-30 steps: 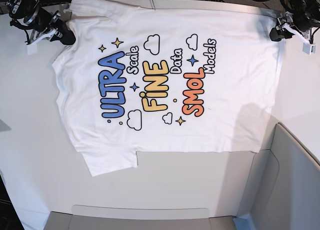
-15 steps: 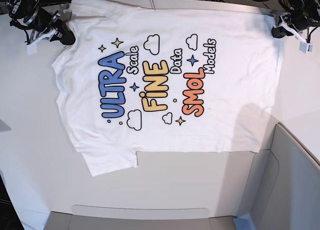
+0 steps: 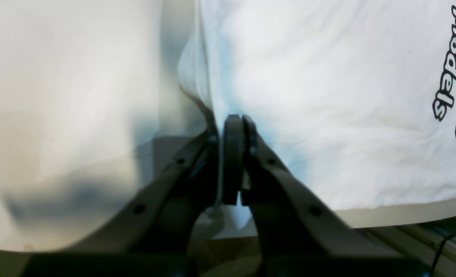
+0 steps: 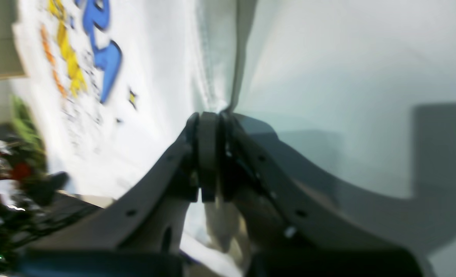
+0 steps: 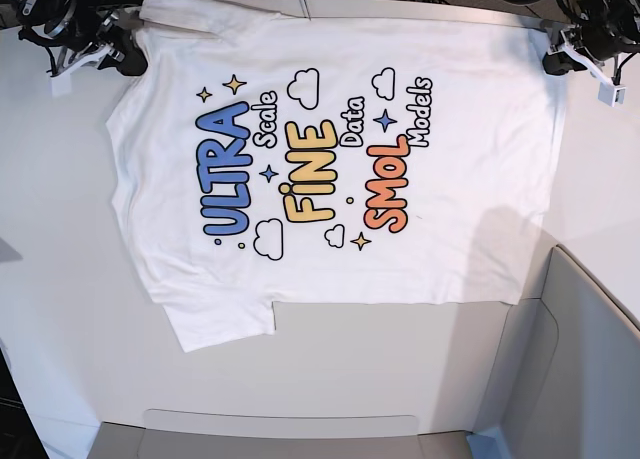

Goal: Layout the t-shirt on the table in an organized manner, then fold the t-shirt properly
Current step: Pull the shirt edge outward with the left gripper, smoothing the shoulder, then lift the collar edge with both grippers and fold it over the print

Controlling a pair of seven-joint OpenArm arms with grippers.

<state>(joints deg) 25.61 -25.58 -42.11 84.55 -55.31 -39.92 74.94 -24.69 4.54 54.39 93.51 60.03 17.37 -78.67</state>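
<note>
T-shirt (image 5: 330,159) lay print-up on the table (image 5: 60,279); left gripper (image 3: 233,119) and right gripper (image 4: 210,115) each pinched shut on its far edge.

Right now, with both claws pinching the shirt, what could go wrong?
1. Each gripper, left and right, pinches only a thin bit of the t-shirt's edge, so the cloth might slip out.
2. One sleeve sticks out loose, so it might bunch up if dragged across the table.

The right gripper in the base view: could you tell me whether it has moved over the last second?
Yes. The right gripper has moved up the image, toward the table's far edge, taking the t-shirt corner along.
</note>
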